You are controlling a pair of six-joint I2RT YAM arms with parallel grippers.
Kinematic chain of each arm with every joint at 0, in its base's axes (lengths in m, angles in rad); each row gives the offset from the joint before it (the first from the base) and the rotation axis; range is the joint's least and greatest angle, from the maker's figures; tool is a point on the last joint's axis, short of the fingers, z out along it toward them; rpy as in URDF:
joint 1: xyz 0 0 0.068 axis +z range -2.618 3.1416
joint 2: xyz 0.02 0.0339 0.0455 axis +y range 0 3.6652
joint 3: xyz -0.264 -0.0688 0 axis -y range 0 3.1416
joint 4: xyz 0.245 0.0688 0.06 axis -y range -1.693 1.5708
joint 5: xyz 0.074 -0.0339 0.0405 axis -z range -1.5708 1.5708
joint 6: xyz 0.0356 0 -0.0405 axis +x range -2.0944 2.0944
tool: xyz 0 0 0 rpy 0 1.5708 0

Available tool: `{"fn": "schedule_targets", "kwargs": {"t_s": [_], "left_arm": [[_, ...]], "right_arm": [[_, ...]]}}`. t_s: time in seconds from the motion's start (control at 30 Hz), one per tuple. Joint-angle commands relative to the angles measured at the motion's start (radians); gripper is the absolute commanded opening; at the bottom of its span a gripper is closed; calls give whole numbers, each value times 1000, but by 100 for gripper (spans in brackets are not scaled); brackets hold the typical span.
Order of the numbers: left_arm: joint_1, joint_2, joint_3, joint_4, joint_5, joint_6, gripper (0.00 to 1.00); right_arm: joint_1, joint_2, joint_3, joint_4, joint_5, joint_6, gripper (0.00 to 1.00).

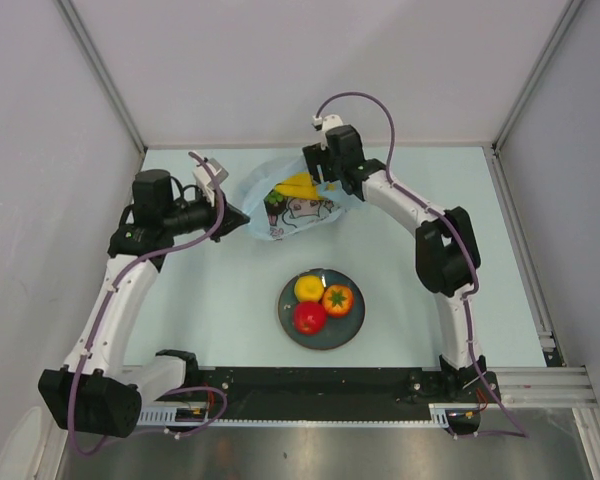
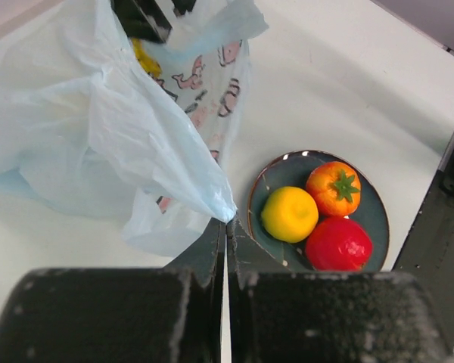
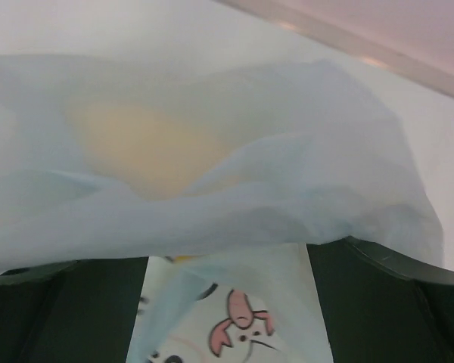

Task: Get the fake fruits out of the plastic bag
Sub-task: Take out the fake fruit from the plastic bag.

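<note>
The light-blue plastic bag [image 1: 280,208] lies at the back of the table, its cartoon panel up. A yellow banana bunch [image 1: 298,186] shows through it, and also in the left wrist view [image 2: 142,59]. My left gripper [image 1: 242,218] is shut on a corner of the bag [image 2: 98,128], pinched at the fingertips [image 2: 225,221]. My right gripper [image 1: 326,176] is at the bag's far side, its jaws wide open [image 3: 227,257] with bag film [image 3: 212,174] draped over them and a yellow shape [image 3: 144,147] behind the film. A dark purple fruit with a green top shows in the bag's mouth.
A dark teal plate [image 1: 352,330] stands nearer the arms. It holds a yellow round fruit [image 1: 307,288], an orange fruit with a green top [image 1: 338,298] and a red apple [image 1: 309,317]. The same plate [image 2: 284,175] shows beside my left fingers. Grey walls enclose the table.
</note>
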Motion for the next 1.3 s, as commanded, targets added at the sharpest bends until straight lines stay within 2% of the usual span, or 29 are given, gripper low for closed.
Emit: {"fn": "schedule_targets", "kwargs": {"t_s": [0.0, 0.23, 0.33, 0.6, 0.87, 1.03, 1.13, 1.27], "left_arm": [[-3, -24, -41, 74, 63, -78, 0], [-3, -15, -84, 111, 80, -110, 0], [-3, -10, -83, 116, 78, -115, 0], [-3, -19, -100, 116, 68, -107, 0], [-2, -21, -100, 111, 59, -99, 0], [-2, -24, -103, 114, 59, -102, 0], [-3, -19, -100, 120, 60, -105, 0], [-2, -10, -100, 143, 62, -133, 0]], "right_arm": [[-13, -31, 0, 96, 163, -63, 86], [42, -29, -83, 89, 143, -114, 84], [50, -9, -97, 93, 182, -103, 81], [52, 48, -63, 101, 235, -74, 74], [38, 89, -41, 107, 285, -114, 69], [29, 55, -49, 103, 239, -109, 16], [33, -4, -48, 52, 121, -117, 7], [32, -108, -87, -6, -18, -109, 4]]}}
